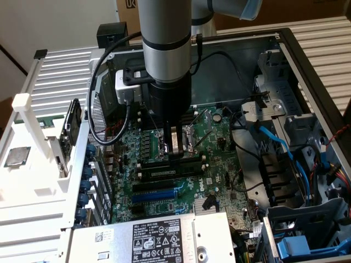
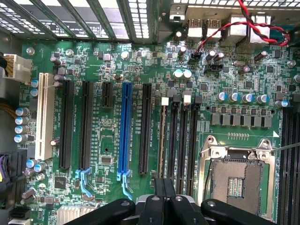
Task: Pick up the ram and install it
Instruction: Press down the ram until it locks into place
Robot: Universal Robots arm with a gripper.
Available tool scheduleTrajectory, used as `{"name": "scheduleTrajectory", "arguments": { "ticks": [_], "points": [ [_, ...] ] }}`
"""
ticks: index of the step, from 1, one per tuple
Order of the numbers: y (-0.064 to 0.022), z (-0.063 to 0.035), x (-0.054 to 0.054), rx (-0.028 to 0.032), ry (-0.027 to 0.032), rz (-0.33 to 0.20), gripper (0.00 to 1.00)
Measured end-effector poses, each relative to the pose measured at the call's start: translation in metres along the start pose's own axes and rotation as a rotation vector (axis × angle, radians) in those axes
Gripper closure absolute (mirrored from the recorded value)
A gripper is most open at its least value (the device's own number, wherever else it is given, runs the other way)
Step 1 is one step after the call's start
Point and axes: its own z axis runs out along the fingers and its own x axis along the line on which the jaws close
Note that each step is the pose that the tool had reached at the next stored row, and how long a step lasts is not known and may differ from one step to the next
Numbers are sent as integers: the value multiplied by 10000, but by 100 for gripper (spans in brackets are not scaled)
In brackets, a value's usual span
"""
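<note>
Jaws: together, the black tips closed against each other with no gap, pointing straight down at the motherboard (image 2: 108, 154).
Ram (image 2: 162, 140): a thin edge standing in the first of the black memory slots, on the side toward the long expansion slots; it runs out from directly beneath the closed jaws. Whether the tips touch it I cannot tell.
Memory slots (image 2: 183, 140): three more black ones lie parallel just beside the ram, between it and the processor socket.
Processor socket (image 2: 236, 180): a silver frame with a dark square middle, near the board's edge on the far side of the memory slots.
Blue slot (image 2: 125, 129): long, among black expansion slots, well apart from the ram; a white slot (image 2: 43, 117) lies toward the board's opposite edge.
Arm (image 1: 164, 38): a grey column coming down into the open computer case (image 1: 307, 60), over the board's middle.
Power supply (image 1: 159, 238): a silver box with a black label at the case's near edge.
Blue cables (image 1: 279, 145): along the case's side at the exterior view's right.
</note>
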Motion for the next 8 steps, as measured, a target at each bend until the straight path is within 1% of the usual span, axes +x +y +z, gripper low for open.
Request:
{"name": "scheduleTrajectory", "arguments": {
  "ticks": [8],
  "points": [
    [6,-11,0,-7,-3,0,90]
  ]
}}
